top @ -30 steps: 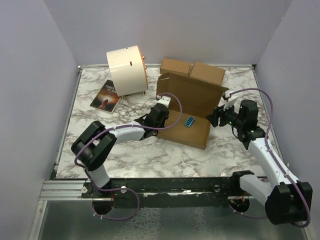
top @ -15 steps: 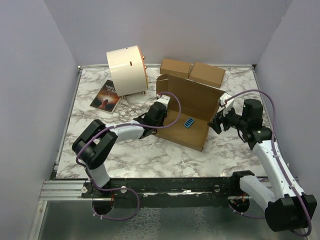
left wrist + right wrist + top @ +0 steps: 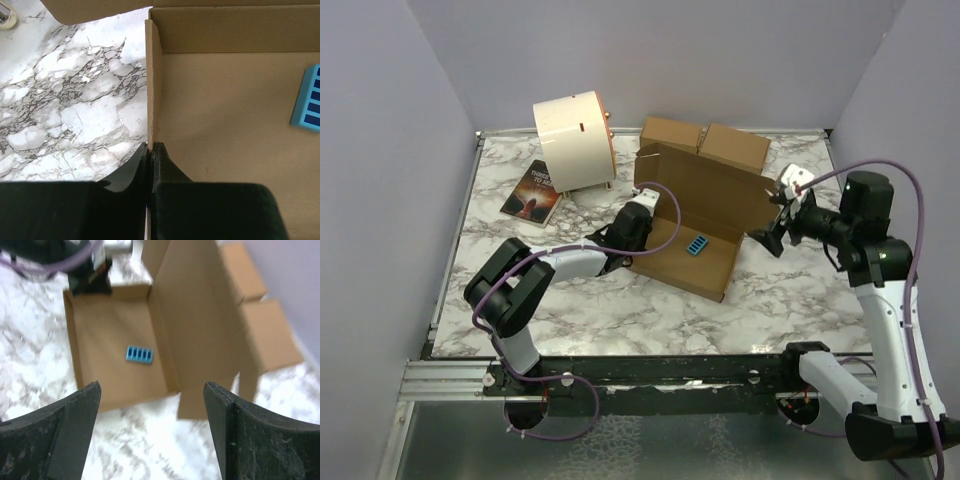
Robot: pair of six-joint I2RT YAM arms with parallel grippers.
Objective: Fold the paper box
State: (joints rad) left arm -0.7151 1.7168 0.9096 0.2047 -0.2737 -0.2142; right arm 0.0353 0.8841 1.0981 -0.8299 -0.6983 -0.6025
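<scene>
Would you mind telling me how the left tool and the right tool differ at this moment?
The left tool is shut, pinching a side wall of the paper box; the right tool is open and holds nothing. The left tool sits at the box; the right tool hangs clear of it. Both have black fingers.

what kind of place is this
Likely a robot lab test cell: a marble-look table boxed in by plain panels, a left arm and right arm on a rail, and props like a paper box, cream drum and book.
</scene>
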